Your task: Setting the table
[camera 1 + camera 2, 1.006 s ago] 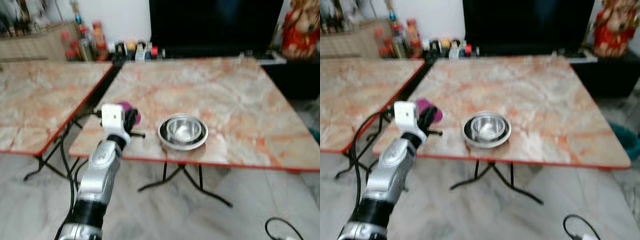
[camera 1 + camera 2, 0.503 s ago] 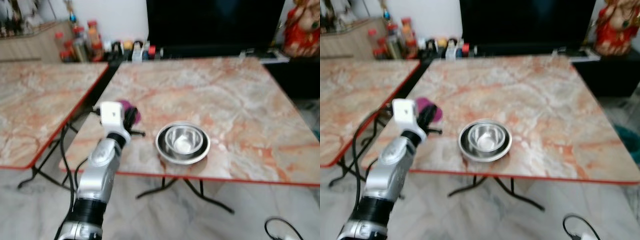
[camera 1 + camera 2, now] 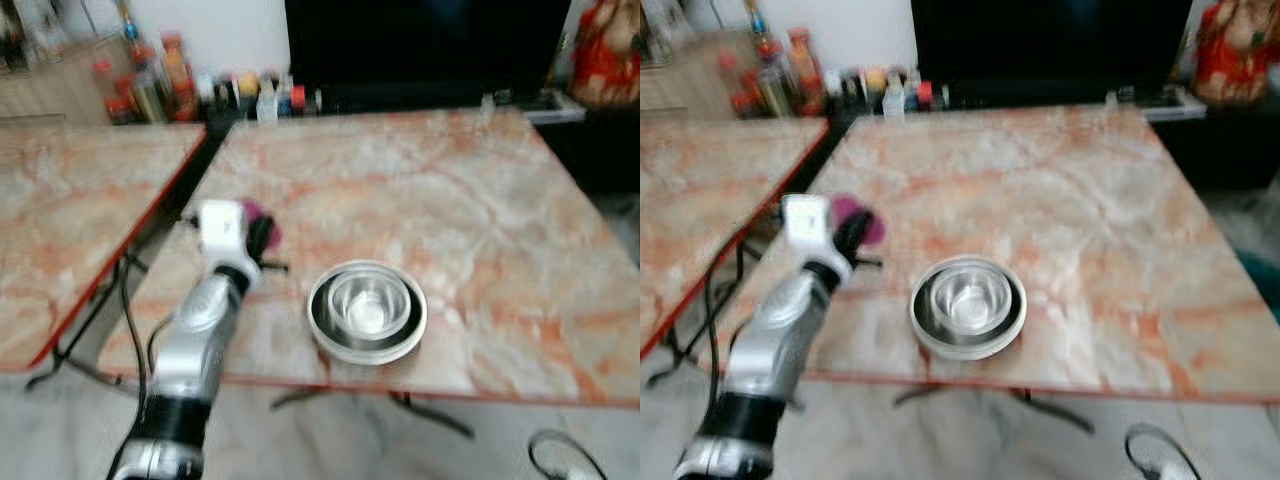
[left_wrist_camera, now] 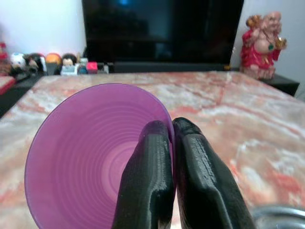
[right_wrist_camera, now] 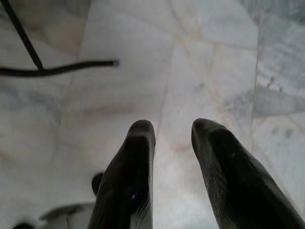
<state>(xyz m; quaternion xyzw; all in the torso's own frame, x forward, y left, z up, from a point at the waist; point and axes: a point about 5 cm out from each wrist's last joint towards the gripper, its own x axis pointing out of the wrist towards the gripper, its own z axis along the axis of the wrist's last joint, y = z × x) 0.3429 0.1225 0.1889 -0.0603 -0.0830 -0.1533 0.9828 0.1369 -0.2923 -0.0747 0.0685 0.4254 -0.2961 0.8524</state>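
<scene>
While raised, left end effector (image 4: 171, 138) gripping cup (image 4: 86, 157).

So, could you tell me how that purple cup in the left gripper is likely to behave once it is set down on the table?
The purple cup looks like thin plastic, so probably light and easily nudged. The left gripper pinches only its rim, so it may pivot. Its round wall suggests it would roll if laid sideways.

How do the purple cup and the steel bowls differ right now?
Colour and material: the purple cup is translucent purple, plastic-looking; the steel bowls are shiny metal.
Support: the cup is pinched at its rim by the left gripper and carried above the marble table; the bowls rest on that table near its front edge.
Count: the cup is single; the bowls sit nested, a smaller one inside a wider one.
Shared: both are round, open vessels.
</scene>
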